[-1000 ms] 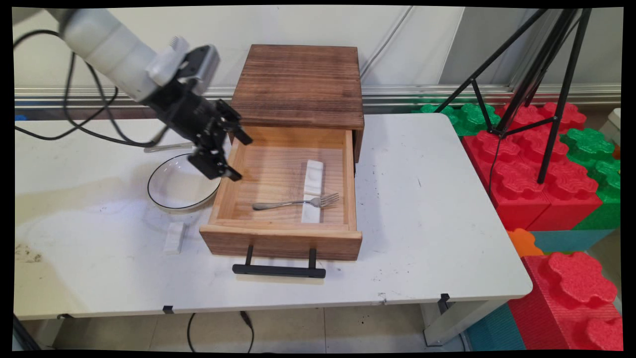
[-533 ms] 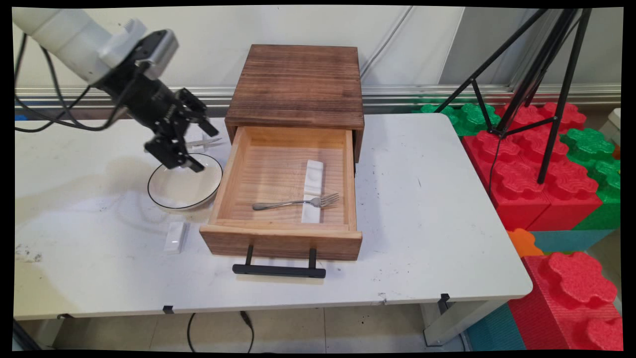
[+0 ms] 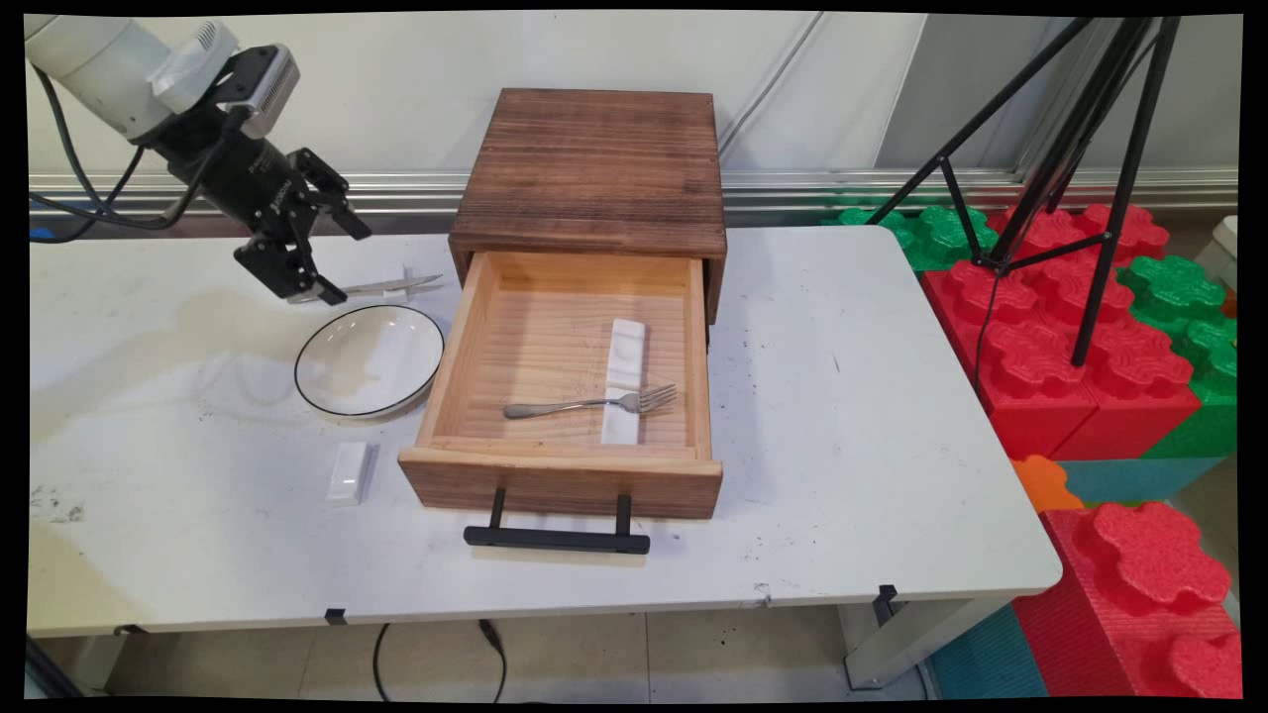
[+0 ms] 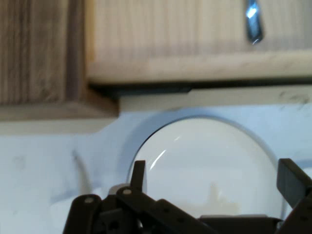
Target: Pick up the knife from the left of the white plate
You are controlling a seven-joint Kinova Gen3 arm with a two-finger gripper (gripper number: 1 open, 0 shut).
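Gripper (image 3: 319, 253) over white table (image 3: 842, 446)

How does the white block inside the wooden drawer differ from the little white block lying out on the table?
The long white rectangular block lies inside the open wooden drawer, while the short white rectangular block lies on the bare white table. The long one looks clearly longer. A silver metal fork rests across the long one; nothing lies on the short one. Both are white, flat and rectangular.

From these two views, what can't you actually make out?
- Knife, main view: its handle end is hidden behind the open tool.
- Fork, hand view: only its handle tip shows, cut by the top edge.
- Plate, hand view: near rim hidden by the tool's linkage.
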